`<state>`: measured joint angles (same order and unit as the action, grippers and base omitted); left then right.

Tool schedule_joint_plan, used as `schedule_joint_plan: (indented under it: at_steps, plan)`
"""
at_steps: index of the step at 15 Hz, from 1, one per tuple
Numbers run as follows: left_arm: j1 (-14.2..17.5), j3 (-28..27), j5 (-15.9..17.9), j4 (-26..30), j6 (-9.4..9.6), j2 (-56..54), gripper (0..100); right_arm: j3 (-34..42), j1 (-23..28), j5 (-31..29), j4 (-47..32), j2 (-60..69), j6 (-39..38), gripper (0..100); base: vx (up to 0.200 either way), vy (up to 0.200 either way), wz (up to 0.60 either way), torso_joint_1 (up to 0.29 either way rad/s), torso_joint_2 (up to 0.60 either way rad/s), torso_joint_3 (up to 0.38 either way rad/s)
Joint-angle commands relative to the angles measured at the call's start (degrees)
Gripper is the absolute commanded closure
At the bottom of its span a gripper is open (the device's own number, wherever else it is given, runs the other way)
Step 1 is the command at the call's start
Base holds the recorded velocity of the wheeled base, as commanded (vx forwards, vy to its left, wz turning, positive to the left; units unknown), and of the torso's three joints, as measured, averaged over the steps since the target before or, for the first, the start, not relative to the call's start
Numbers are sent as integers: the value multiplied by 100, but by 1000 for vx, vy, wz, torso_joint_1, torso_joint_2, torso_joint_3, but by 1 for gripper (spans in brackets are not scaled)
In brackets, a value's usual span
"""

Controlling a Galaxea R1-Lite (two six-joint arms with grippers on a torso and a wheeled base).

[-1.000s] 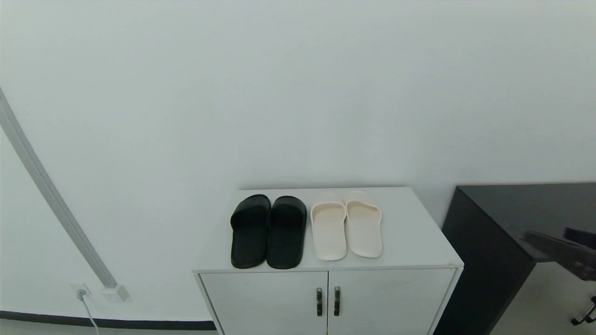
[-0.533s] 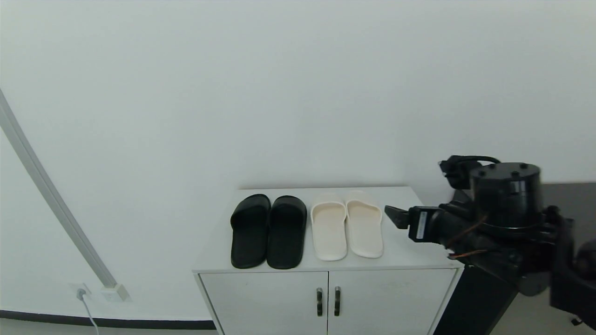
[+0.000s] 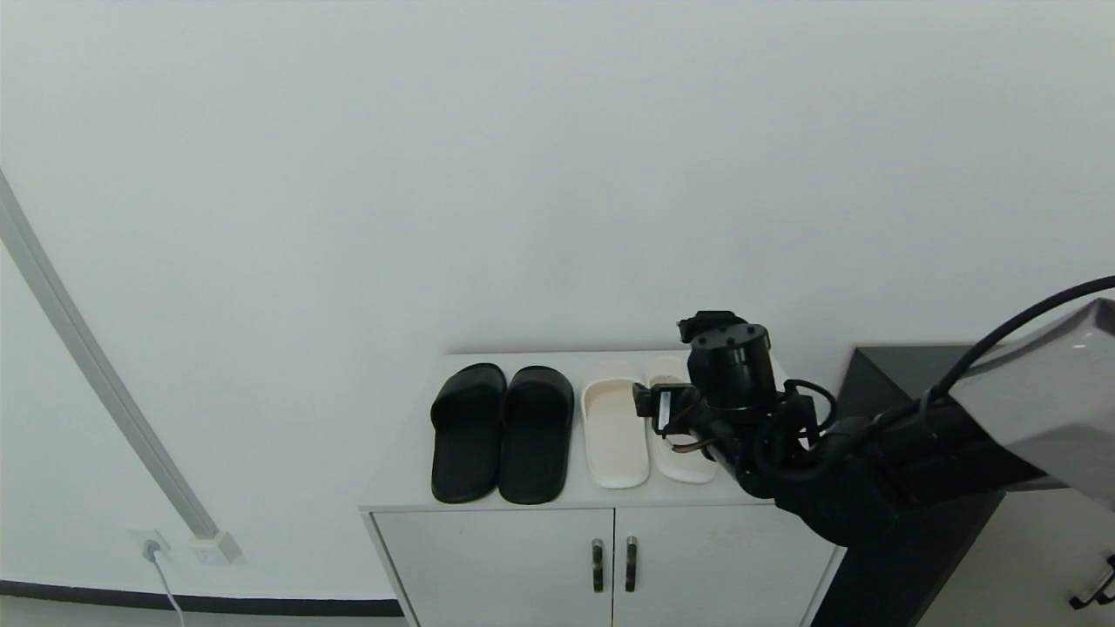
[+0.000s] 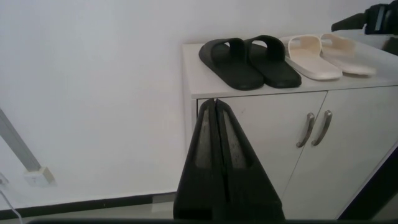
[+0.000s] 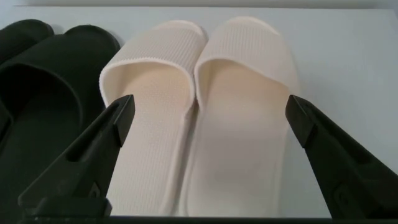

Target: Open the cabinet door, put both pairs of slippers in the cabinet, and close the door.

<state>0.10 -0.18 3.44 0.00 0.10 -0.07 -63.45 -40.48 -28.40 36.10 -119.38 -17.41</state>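
White slippers [image 3: 617, 433], one pair, lie on the cabinet top [image 3: 405, 470] right of centre, side by side and touching, toes toward the wall. In the head view the right arm's wrist covers most of the outer slipper, leaving only its heel end and a strip of toe. In the right wrist view the pair [image 5: 199, 124] is cut off at the heels. They are cream, moulded in one piece, with a finely ribbed footbed and a ribbed, rounded strap.

Black slippers [image 3: 503, 433] lie just beside them to the left, also paired and touching. They are matte, with wide plain bands. The right wrist view shows only part of them.

Right gripper [image 5: 210, 121] hangs over the white pair with its claws spread wide, one beyond each outer edge, nothing held. Contact with the slippers cannot be told. The fingers [image 5: 93, 162] are dark, flat-sided wedges.

Left gripper [image 4: 215, 109] sits low in front of the cabinet's left corner, its blades pressed together with nothing between them.

The cabinet is white and flat-panelled, and both doors [image 3: 496, 566] are shut. Two dark vertical bar handles [image 3: 613, 564] meet at the centre seam. The lower half is cut off.

A dark block of furniture [image 3: 880, 583] stands to the right, largely behind the arm. On the left wall are a slanted grey conduit [image 3: 87, 366] and a socket with a plugged cable [image 3: 153, 551].
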Motion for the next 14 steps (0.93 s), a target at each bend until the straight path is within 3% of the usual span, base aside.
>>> schedule_joint_plan:
  at_steps: [1, 10, 14]
  plan:
    - [-1, 1, -1, 0, -10, 7, 100, -528, -12, 2, 3, -718, 27, 0, 0, 0, 0, 0, 0, 0]
    - [-1, 1, -1, 0, -19, 7, 100, -2127, 208, -7, -24, -1957, 484, 0, 0, 0, 0, 0, 0, 0]
    - [-1, 1, -1, 0, -27, 7, 100, -2426, 322, -7, -59, -2115, 502, 0, 0, 0, 0, 0, 0, 0]
